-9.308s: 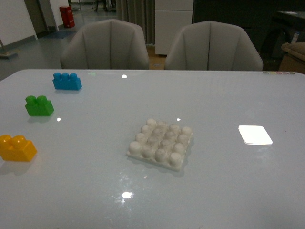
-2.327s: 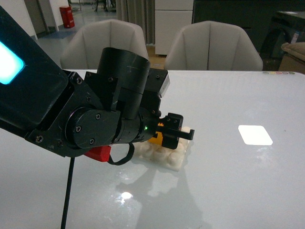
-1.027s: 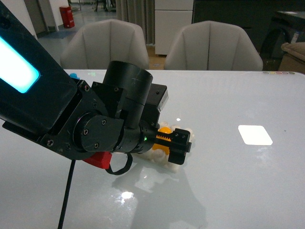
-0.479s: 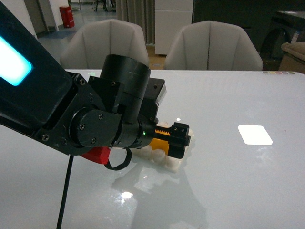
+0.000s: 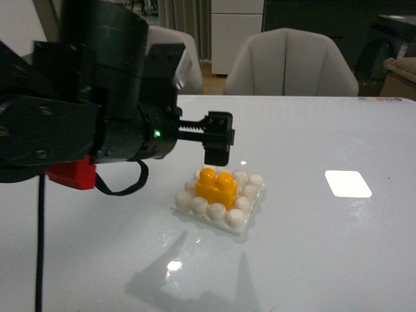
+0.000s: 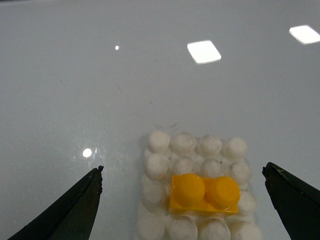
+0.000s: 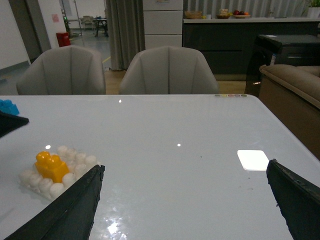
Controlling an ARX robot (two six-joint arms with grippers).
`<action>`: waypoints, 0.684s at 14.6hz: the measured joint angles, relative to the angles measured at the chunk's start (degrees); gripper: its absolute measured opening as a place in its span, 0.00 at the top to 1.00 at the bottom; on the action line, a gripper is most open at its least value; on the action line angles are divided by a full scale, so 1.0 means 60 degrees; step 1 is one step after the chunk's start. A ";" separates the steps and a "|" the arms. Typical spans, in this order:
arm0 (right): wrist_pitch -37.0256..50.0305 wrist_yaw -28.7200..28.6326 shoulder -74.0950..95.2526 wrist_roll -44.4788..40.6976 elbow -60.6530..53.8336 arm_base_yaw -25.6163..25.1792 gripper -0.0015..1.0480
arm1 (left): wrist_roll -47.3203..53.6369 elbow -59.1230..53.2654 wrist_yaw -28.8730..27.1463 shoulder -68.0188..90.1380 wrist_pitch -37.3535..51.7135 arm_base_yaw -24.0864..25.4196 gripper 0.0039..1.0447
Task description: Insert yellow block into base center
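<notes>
The yellow block (image 5: 216, 188) has been released and the left gripper (image 5: 216, 138) lifted clear since half a second ago, when it was still pressed down over the base (image 5: 221, 201) — placement is judged done, only retreat left. In the left wrist view the fingers (image 6: 75, 207) are spread wide at the two lower corners, nothing held; the right gripper (image 7: 185, 210) is likewise seen spread and empty, well apart from the base. The block is seated upright among the middle studs at frame centre in the front view — two round studs up, orange-yellow, edges level, ringed by white studs.
</notes>
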 joint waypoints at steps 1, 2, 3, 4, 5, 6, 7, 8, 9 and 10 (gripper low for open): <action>-0.0004 0.0000 0.0000 0.0000 0.0000 0.0000 0.06 | -0.0193 -0.0601 0.0106 -0.0714 0.0503 0.0095 0.06; 0.0000 0.0004 0.0000 0.0000 0.0000 0.0000 0.06 | -0.0375 -0.1209 0.0182 -0.1439 0.0943 0.0146 0.06; 0.0000 0.0000 0.0000 0.0000 0.0000 0.0000 0.06 | -0.0372 -0.1905 -0.0084 -0.2149 0.1679 0.0146 0.08; 0.0000 -0.0004 0.0000 0.0000 0.0000 0.0000 0.06 | -0.0033 -0.2892 -0.1599 -0.2834 0.3406 0.0138 0.18; 0.0000 0.0004 0.0000 0.0000 0.0000 0.0000 0.06 | 0.0299 -0.4033 -0.2503 -0.3818 0.4189 0.0350 0.28; -0.0007 0.0015 0.0000 0.0000 0.0000 0.0000 0.06 | 0.0492 -0.5067 -0.2699 -0.4983 0.4204 0.0885 0.38; 0.0000 0.0007 0.0000 0.0000 0.0000 0.0000 0.06 | 0.0594 -0.5927 -0.2681 -0.6007 0.4266 0.1413 0.51; 0.0000 -0.0004 0.0000 0.0000 0.0000 0.0000 0.06 | 0.0648 -0.6524 -0.2401 -0.6630 0.4273 0.1621 0.63; 0.0000 0.0000 0.0000 0.0000 0.0000 0.0000 0.06 | 0.0663 -0.7023 -0.2062 -0.7012 0.4193 0.1781 0.75; -0.0004 0.0004 0.0000 0.0000 0.0000 0.0000 0.06 | 0.0663 -0.7384 -0.1829 -0.7340 0.4095 0.1927 0.86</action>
